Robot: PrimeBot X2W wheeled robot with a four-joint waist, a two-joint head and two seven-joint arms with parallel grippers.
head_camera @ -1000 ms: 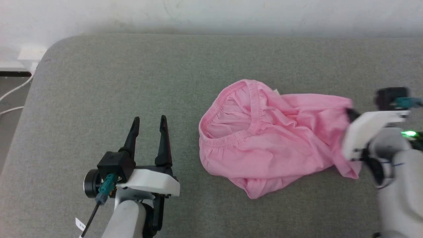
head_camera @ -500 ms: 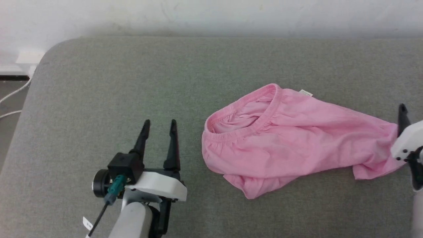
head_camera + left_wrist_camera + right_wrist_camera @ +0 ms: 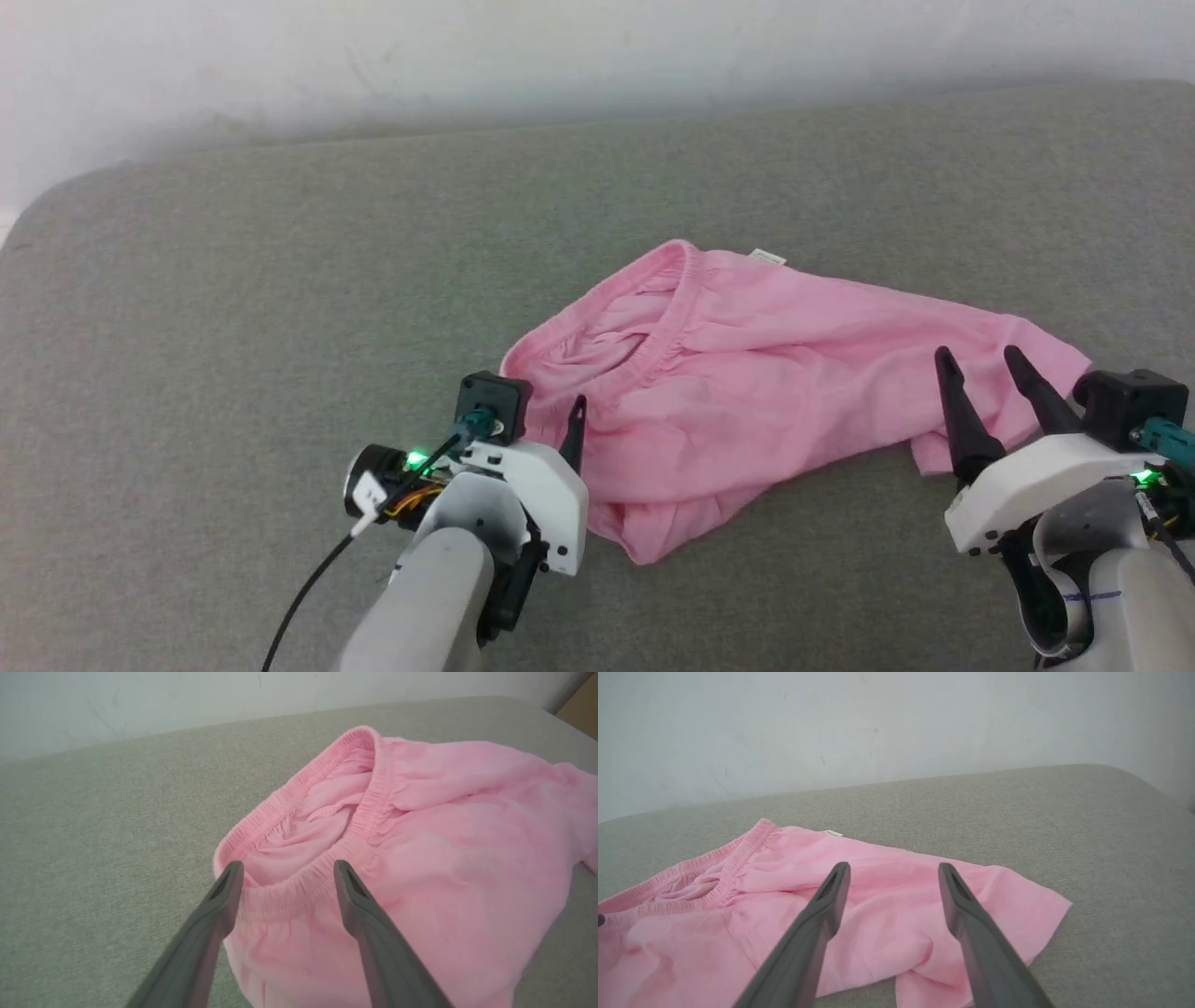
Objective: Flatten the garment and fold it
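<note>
Lying crumpled, garment (image 3: 775, 373) long axis left-right, waistband opening facing left

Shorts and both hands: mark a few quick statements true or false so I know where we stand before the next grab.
1. The shorts lie neatly folded. False: they lie rumpled and unfolded on the grey cushion, with the waistband gaping.
2. The right hand is open and holds nothing. True.
3. The left hand is clamped on the waistband. False: it is open, its fingers pointing at the waistband.
4. A small white label shows at the shorts' far edge. True.
</note>
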